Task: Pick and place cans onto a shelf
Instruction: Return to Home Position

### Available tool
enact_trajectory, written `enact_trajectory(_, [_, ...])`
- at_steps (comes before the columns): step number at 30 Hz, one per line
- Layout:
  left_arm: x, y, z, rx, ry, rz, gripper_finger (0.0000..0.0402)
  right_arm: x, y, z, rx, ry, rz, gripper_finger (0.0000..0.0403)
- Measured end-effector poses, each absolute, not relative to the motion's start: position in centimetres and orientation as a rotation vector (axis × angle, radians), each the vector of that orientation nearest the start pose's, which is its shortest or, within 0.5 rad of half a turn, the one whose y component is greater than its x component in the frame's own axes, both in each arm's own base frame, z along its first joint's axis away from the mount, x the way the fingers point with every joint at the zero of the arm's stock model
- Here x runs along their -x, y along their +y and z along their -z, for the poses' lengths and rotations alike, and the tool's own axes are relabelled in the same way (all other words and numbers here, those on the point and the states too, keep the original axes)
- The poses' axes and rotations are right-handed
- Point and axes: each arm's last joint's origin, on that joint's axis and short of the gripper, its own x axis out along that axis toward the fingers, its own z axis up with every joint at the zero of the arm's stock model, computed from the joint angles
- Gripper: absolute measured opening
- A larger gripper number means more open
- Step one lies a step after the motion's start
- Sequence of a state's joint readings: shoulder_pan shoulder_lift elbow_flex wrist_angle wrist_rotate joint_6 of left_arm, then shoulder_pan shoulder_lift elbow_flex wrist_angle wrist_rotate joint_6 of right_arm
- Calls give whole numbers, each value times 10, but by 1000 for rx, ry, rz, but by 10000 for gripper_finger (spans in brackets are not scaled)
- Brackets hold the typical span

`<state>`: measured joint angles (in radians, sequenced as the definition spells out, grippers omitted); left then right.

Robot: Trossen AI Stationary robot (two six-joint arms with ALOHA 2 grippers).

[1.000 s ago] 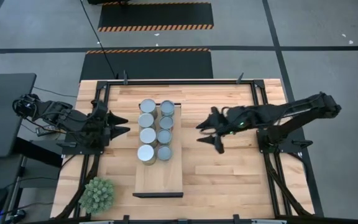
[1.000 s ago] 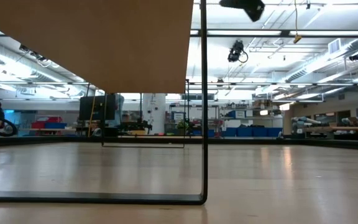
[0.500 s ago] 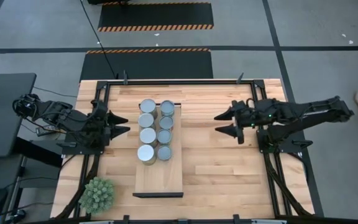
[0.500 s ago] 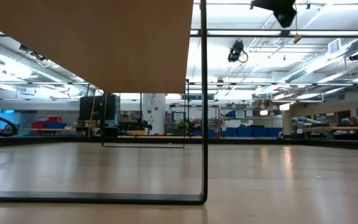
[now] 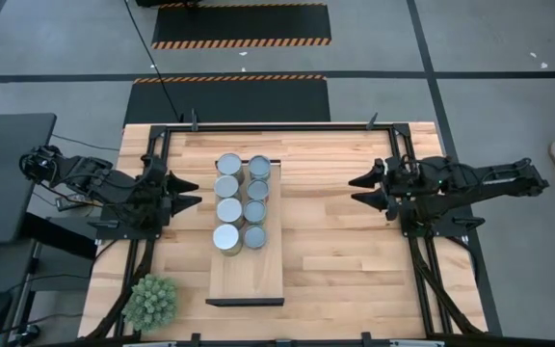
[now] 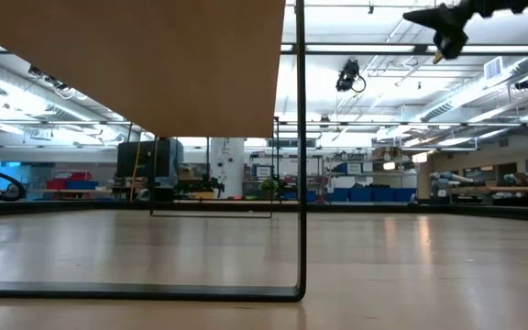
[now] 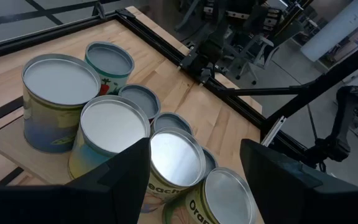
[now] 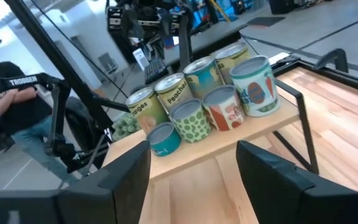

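Observation:
Several cans stand upright in two rows on the far half of the light wooden shelf; they also show in the left wrist view and the right wrist view. My left gripper is open and empty just left of the shelf. My right gripper is open and empty at the table's right side, well away from the cans.
A spiky green plant stands at the table's near left corner. Black frame rails run along the table's sides. Bare tabletop lies between the shelf and my right arm. A person stands beyond the table.
My right gripper has drawn back from near the shelf toward the table's right edge, staying open and empty. My left gripper and the cans have kept still.

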<state>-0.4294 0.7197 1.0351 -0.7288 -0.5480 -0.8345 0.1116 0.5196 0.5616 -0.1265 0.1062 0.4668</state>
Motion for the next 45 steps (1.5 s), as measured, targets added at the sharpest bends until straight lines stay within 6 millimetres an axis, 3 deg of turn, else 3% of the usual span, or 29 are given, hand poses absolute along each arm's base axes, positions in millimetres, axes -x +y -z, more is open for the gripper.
enact_trajectory(12, [-116, -36, -373, 630, 291, -259, 254, -106, 7, -257, -481, -31, 46, 229])
enact_trajectory(19, [-116, -36, -373, 630, 291, -259, 254, -105, 6, -217, -494, -122, 52, 229])
enact_trajectory(26, [-116, -36, -373, 630, 291, -259, 254, -108, 6, -194, -497, -150, 63, 229])
enact_trajectory(45, [-116, -36, -373, 630, 291, -259, 254, -110, 7, -163, -462, 26, 85, 229])
